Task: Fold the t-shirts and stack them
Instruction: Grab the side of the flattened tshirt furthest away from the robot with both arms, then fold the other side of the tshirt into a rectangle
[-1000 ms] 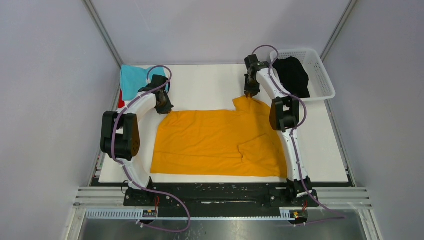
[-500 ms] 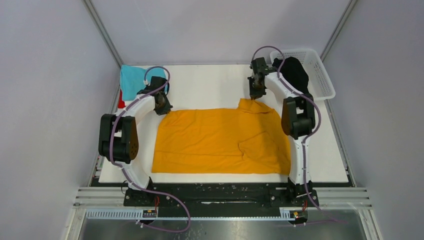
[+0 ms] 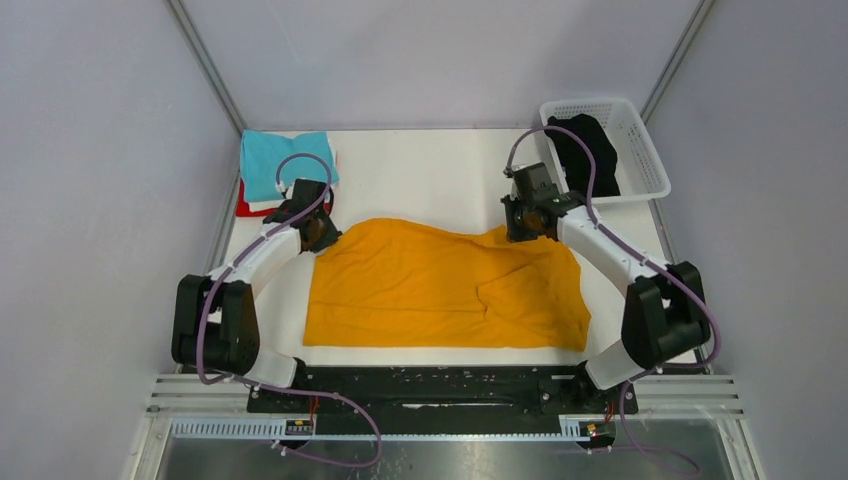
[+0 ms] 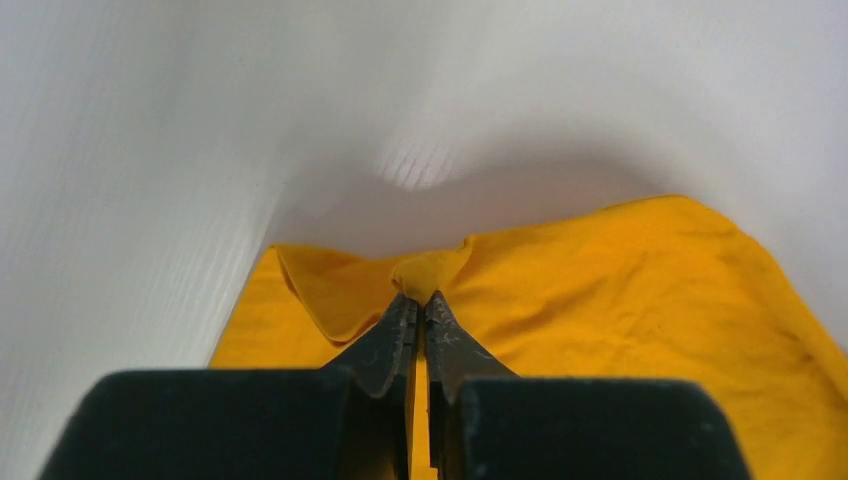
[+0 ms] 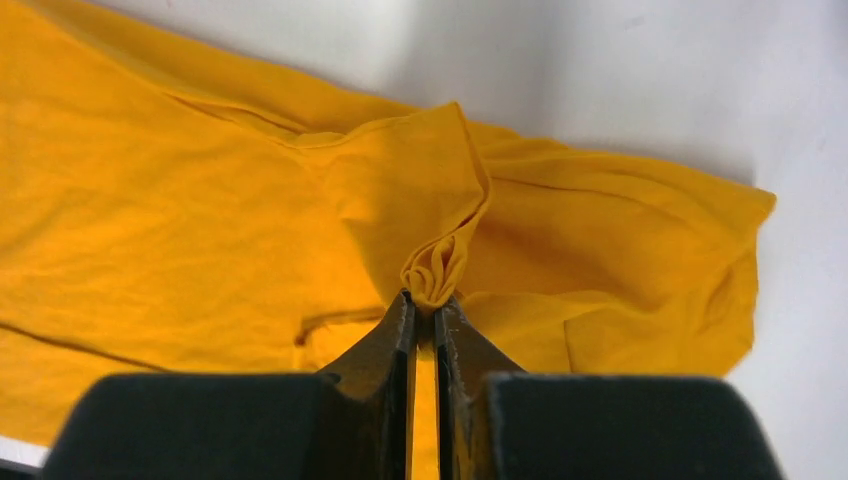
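Mustard-orange t-shirt lies spread mid-desk, its near hem flat and close to the front edge.

Left pincer is pressed together on a small pinch of the shirt's far left corner. Right pincer is pinching a bunched tuck on the far edge, well short of the right corner. With both holds on the far edge, the likely aim is to carry that edge over toward the near hem in one fold.

Room:
- Bare desk beyond the shirt.
- Left rear: teal t-shirt stacked, with a red t-shirt showing beneath, just beside the left arm.
- Right rear: black t-shirt in the white basket, clear of the fold path.
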### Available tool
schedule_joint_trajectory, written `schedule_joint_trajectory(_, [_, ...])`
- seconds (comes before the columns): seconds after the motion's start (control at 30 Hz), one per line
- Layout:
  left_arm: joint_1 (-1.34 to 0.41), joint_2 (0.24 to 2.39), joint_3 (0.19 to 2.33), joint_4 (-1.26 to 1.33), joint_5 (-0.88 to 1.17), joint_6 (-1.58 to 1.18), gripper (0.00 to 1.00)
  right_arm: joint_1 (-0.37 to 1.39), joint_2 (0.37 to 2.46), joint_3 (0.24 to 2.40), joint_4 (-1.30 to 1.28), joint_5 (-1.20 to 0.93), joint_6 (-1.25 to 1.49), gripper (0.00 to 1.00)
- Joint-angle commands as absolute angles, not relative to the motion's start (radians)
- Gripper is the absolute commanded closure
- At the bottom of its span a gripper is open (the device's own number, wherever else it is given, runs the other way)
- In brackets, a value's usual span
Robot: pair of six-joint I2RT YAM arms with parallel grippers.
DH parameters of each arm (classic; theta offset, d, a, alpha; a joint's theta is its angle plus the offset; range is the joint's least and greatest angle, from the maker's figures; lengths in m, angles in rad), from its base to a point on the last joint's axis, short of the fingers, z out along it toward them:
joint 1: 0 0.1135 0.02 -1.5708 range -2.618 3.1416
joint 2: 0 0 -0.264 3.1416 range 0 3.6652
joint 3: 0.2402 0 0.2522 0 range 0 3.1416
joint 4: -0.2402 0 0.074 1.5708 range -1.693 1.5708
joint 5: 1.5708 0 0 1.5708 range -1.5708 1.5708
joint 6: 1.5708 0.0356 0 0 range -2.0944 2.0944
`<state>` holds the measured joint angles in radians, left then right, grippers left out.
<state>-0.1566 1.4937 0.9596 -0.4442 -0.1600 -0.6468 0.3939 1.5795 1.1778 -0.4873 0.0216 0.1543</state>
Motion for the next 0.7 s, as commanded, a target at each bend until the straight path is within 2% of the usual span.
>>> schedule_joint_trajectory(0.0, [-0.16,1.391,0.903,-0.39,-0.223,-0.689,1.0,0.419,1.43,1.086,-0.478,0.081,0.179,0.99])
schedule_joint_trajectory(0.33, [-0.16,1.206,0.757,-0.384,-0.331,-0.769,1.0,0.444,1.197,0.937,-0.596,0.151,0.202,0.97])
schedule_joint_trajectory(0.67, [-0.159,1.155,0.678,-0.373,-0.365,-0.829,1.0,0.475,1.112,0.831,-0.647,0.136,0.233,0.95])
